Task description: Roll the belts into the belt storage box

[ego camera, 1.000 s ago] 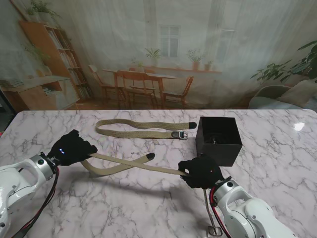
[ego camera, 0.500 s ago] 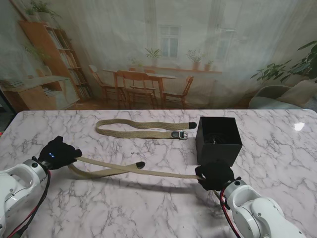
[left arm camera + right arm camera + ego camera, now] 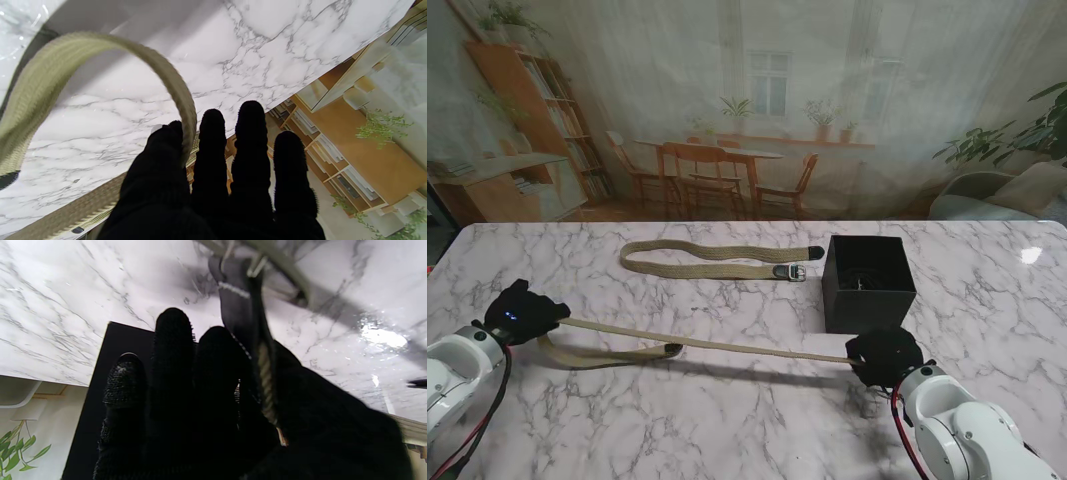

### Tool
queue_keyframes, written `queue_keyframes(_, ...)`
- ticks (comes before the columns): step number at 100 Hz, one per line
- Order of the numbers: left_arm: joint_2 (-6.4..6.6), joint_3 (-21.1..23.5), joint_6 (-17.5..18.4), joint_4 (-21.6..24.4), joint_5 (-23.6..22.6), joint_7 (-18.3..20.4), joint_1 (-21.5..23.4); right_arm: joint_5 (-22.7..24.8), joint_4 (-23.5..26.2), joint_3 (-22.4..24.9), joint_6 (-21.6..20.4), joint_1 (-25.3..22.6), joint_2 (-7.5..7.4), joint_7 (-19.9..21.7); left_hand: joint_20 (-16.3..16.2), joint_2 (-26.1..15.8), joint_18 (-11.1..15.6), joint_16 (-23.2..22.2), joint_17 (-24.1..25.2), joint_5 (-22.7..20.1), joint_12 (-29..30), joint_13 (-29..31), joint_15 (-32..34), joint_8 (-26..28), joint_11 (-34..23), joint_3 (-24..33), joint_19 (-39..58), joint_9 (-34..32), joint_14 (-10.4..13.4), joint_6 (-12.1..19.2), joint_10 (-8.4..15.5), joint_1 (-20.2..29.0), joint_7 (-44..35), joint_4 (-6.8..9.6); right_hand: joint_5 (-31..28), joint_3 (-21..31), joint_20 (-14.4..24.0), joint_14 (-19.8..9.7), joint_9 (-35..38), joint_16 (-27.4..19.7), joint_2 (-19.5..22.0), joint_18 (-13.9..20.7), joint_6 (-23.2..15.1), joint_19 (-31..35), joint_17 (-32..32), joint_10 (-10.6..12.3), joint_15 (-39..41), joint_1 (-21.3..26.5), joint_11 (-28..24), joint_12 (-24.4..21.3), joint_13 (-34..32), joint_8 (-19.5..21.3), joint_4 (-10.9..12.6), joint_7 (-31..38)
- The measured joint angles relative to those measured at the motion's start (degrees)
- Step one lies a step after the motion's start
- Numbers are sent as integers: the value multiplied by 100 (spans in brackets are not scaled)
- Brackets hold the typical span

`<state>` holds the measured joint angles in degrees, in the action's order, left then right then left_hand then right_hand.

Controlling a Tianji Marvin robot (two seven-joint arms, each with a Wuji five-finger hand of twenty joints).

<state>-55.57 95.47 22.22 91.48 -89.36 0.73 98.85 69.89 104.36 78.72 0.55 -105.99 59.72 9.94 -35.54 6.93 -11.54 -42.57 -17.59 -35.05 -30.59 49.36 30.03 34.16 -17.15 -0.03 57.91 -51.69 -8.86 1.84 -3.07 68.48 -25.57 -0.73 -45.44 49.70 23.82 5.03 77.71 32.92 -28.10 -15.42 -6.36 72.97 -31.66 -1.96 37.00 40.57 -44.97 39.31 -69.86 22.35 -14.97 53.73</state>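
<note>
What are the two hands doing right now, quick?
Left hand: shut on the nearer belt.
Right hand: shut on that same belt's other end.

White marble desk (image 3: pixel 727 420) veined with grey. Both belts are olive-khaki woven webbing: the stretched belt (image 3: pixel 717 347) and the folded belt (image 3: pixel 707 260) with dark tip. The storage box (image 3: pixel 868 283) is matte black; both hands wear black gloves.

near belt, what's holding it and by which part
Both hands hold the near belt: the left hand grips it at its fold, the right hand at the buckle end.
</note>
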Motion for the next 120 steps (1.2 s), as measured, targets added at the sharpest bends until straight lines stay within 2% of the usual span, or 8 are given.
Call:
queue_keyframes(22, 16, 93, -127, -130, -49, 25, 27, 116, 34, 153, 23, -103, -17, 160, -2, 32, 0, 0, 17, 340, -11, -151, -7, -492, 159, 178, 0, 331, 0, 15, 1, -108, 803, 0, -47, 12, 12, 1, 2, 6, -10, -3, 45, 54, -33, -4, 4, 0, -5, 68, -3, 62, 0, -26)
queue_keyframes(47, 45, 80, -307, -369, -143, 132, -64, 204, 47, 337, 119, -223, -21, 215, -7, 34, 1, -1, 17, 336, -71, -151, -10, -450, 159, 252, 0, 332, 0, 69, 15, -108, 785, 0, -72, 16, 45, 1, 4, 7, -11, -7, 50, 55, -36, -5, 4, 0, -6, 80, -4, 113, 0, -77)
queue_keyframes(56, 55, 71, -431, -455, -157, 194, -103, 229, 44, 401, 188, -258, -20, 216, -8, 156, 2, -1, 17, 78, -127, -151, -10, -260, 159, 457, 0, 332, 0, 67, 61, -39, 478, 0, -72, 31, 45, 1, 49, 7, -13, -7, 60, 56, -36, -5, 4, 3, -7, 81, -5, 128, 0, -81)
queue_keyframes(69, 96, -60, -580, -739, -115, 263, -261, 235, -16, 424, 284, -257, -23, 197, -70, 212, 10, -68, -54, -413, -402, -14, 7, -54, 0, 490, 72, -124, 9, 38, 70, 74, -322, 0, -74, 32, 46, 1, 55, 7, -14, -8, 65, 56, -36, -5, 5, 4, -8, 84, -7, 130, 0, -81)
queue_keyframes(83, 137, -410, -902, -1170, 55, 376, -534, 209, -143, 336, 372, -190, -44, 203, -71, 213, 13, -70, -64, -397, -421, 20, 10, -139, -39, 484, 77, -151, 10, -7, 70, 74, -380, 0, -74, 45, 46, 1, 56, 7, -14, -8, 68, 56, -36, -5, 5, 5, -8, 92, -9, 131, 0, -82)
queue_keyframes(95, 128, -417, -967, -1216, 0, 302, -537, 209, -184, 302, 381, -160, -45, 206, -71, 188, 13, -70, 18, -345, 63, -130, 10, -247, -13, 367, 77, 82, 10, -116, 25, 54, -107, 0, -74, 46, 46, 1, 56, 7, -14, -8, 69, 56, -36, -5, 5, 5, -8, 93, -9, 131, 0, -82)
queue_keyframes(102, 110, -361, -947, -1189, -1, 238, -502, 209, -186, 301, 380, -159, -45, 189, -71, 98, 13, -70, 80, -302, 407, -153, 10, -248, -61, 230, 77, 193, -33, -213, -157, -182, 3, 0, -74, 46, 46, 1, 56, 7, -14, -8, 70, 56, -36, -5, 5, 5, -8, 94, -9, 131, 0, -82)
queue_keyframes(120, 82, -258, -889, -991, 116, 220, -406, 209, -222, 256, 378, -121, -45, 116, -128, -184, -3, -64, 268, -156, 617, -441, -30, -252, -70, -5, 77, 432, -187, -446, -299, -904, 488, 0, -74, 47, 46, 1, 56, 7, -14, -8, 69, 56, -37, -5, 5, 5, -8, 94, -9, 131, 0, -88)
